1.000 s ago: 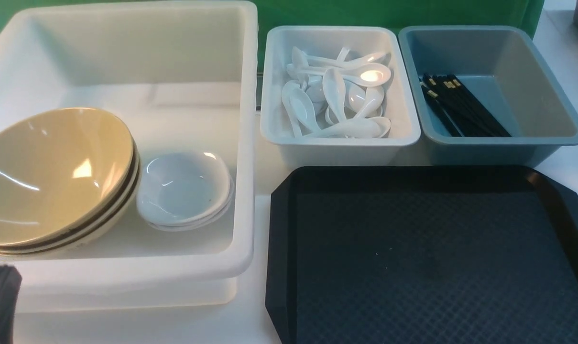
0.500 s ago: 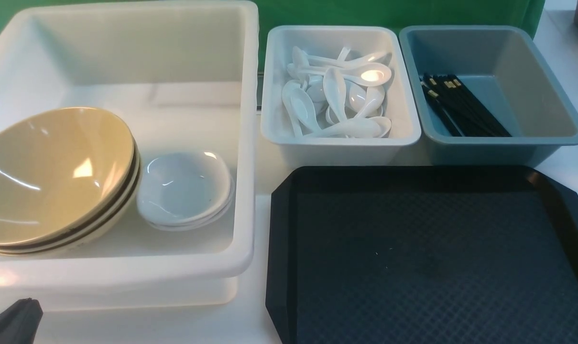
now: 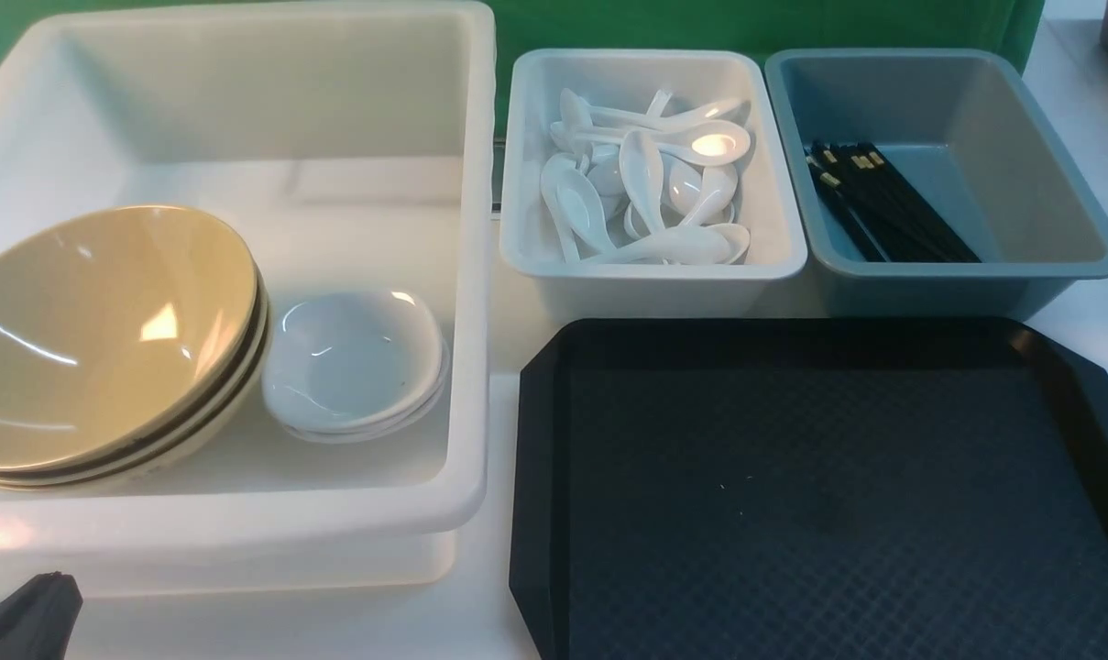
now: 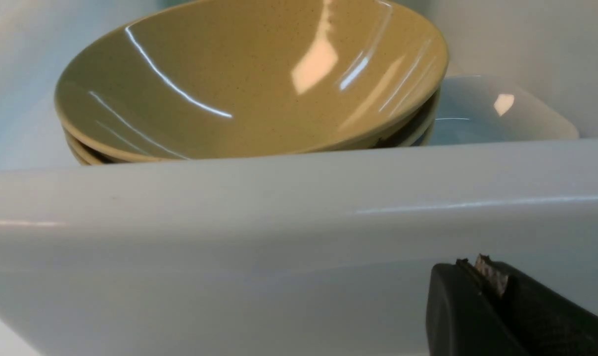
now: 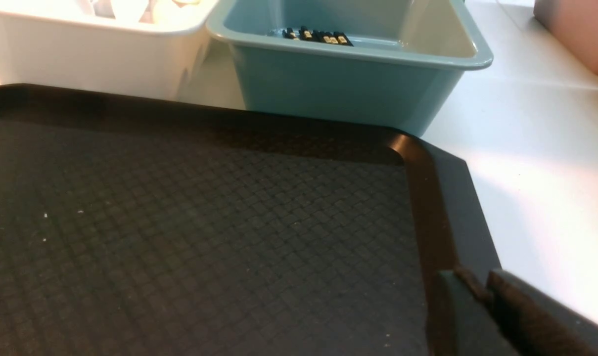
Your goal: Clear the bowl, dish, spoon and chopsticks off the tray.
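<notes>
The black tray (image 3: pixel 792 486) lies at the front right, its diamond-textured surface (image 5: pixel 180 222) bare. The tan bowl (image 3: pixel 95 330) tops a stack inside the big white tub (image 3: pixel 469 275), with the white dish (image 3: pixel 347 362) stacked beside it. Several white spoons (image 3: pixel 645 183) fill the white bin. The black chopsticks (image 3: pixel 883 202) lie in the grey-blue bin. My left gripper (image 3: pixel 31 596) is shut and empty, low outside the tub's front wall (image 4: pixel 279 222), below the bowl (image 4: pixel 249 79). My right gripper (image 5: pixel 477 279) hovers over the tray's right rim, fingers slightly parted, holding nothing.
The white spoon bin (image 3: pixel 517 165) and the grey-blue bin (image 3: pixel 1048 165) stand side by side just behind the tray. Bare white table (image 5: pixel 536 163) runs along the tray's right side. A pinkish box (image 5: pixel 575 29) sits at the far right.
My left gripper dropped lower toward the front left corner during the first half second, then held still. Nothing else in the front view moved.
</notes>
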Controlling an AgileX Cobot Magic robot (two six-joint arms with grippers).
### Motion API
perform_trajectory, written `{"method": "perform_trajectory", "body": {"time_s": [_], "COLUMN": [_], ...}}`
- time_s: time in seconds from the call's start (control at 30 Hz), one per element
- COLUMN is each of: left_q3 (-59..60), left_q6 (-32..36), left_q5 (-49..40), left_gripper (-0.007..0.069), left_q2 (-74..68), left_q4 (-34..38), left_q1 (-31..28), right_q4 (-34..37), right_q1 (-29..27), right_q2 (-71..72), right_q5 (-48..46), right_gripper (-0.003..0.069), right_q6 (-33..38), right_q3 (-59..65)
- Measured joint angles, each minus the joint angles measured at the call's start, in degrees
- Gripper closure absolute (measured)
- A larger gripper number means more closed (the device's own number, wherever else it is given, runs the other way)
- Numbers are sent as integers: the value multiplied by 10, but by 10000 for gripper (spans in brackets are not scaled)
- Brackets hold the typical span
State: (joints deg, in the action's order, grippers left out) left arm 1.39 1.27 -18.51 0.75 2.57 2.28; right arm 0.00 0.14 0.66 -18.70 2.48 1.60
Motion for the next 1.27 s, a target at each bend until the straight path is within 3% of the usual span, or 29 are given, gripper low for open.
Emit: {"method": "perform_trajectory", "body": {"time_s": [1.27], "left_q3": [0], "left_q6": [0], "left_q5": [0], "left_gripper": [636], "left_q2": [0], "left_q4": [0], "left_q1": [0], "right_q4": [0], "right_q1": [0], "right_q2": [0], "right_q5": [0], "right_gripper": [506], "right_q6": [0], "right_q3": [0]}}
